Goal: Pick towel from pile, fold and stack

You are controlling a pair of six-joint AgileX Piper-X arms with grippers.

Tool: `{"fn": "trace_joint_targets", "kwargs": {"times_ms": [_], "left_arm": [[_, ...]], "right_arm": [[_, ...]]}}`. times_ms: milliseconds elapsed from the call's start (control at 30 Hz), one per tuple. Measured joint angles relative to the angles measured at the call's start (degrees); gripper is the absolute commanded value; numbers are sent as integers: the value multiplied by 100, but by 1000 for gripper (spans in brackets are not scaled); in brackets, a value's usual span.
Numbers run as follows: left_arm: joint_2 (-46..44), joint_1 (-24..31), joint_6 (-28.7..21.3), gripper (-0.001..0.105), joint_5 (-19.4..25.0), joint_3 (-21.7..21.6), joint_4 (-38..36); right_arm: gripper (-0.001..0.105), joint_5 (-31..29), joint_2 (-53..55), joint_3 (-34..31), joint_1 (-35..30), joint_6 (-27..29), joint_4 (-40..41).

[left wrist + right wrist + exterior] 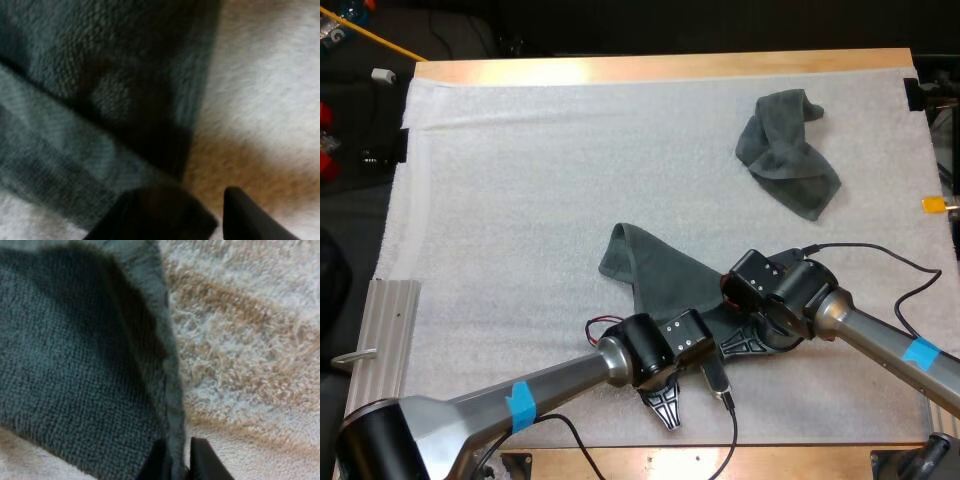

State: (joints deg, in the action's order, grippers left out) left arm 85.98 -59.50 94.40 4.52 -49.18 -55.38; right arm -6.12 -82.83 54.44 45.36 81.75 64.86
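Note:
A dark grey-green towel (650, 268) lies partly spread near the middle of the white mat, one corner pointing to the far left. My right gripper (745, 343) sits at its near right side. It is shut on the towel's hem (172, 405), which runs up from between the two fingertips of the right gripper (179, 465). My left gripper (665, 405) rests on the mat just in front of the towel. The left gripper (215, 217) is open, and a corner of the towel lies between its fingers. A second, crumpled towel (785, 150) lies at the far right.
A ribbed metal plate (388, 335) lies along the mat's left edge near the front. The white mat (520, 190) is bare across its left half. The table's wooden front edge (700, 462) runs just under the left gripper.

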Motion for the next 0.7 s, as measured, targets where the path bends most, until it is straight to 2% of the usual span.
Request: {"fn": "trace_joint_targets", "kwargs": {"times_ms": [267, 367, 400, 433, 700], "left_arm": [[7, 0, 0, 35, 244, 0, 52], [7, 0, 11, 18, 253, 0, 55], [7, 0, 37, 6, 263, 0, 58], [7, 0, 71, 0, 263, 0, 58], [4, 0, 265, 0, 338, 0, -16]], "right_arm": [[0, -11, 0, 0, 0, 0, 10], [0, -11, 0, 0, 0, 0, 15], [0, -11, 0, 0, 0, 0, 24], [0, -11, 0, 0, 0, 0, 26], [0, -44, 0, 0, 0, 0, 26]]}}
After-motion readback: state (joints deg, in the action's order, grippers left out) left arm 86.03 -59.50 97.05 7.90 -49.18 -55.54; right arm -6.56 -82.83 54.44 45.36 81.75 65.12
